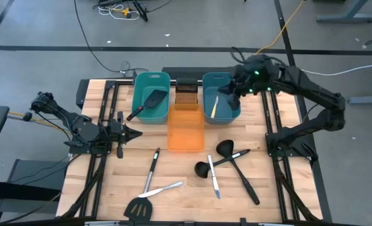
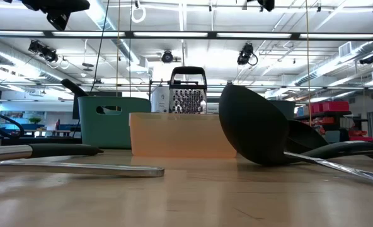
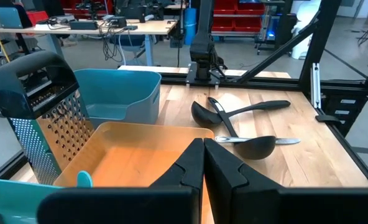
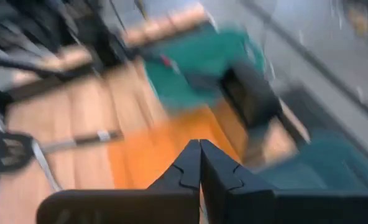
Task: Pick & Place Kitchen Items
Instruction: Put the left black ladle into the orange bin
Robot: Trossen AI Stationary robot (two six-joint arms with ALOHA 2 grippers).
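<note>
My right gripper (image 1: 226,94) (image 4: 200,148) hangs shut and empty above the right teal tub (image 1: 231,114), where a cream-handled knife (image 1: 215,107) leans against the wall. A black slotted spatula (image 1: 152,100) lies in the left teal tub (image 1: 139,85). On the table lie two black ladles (image 1: 222,149) (image 1: 205,168), a silver knife (image 1: 214,179), another silver knife (image 1: 165,188) and a second spatula (image 1: 139,208). My left gripper (image 1: 136,133) (image 3: 203,149) waits shut at the table's left, pointing right.
An orange tub (image 1: 186,129) stands at the table's middle, in front of a box grater (image 1: 186,94) that sits between the two teal tubs. Bare wood lies between the orange tub and the loose utensils. In the low view a ladle bowl (image 2: 256,129) stands close to the camera.
</note>
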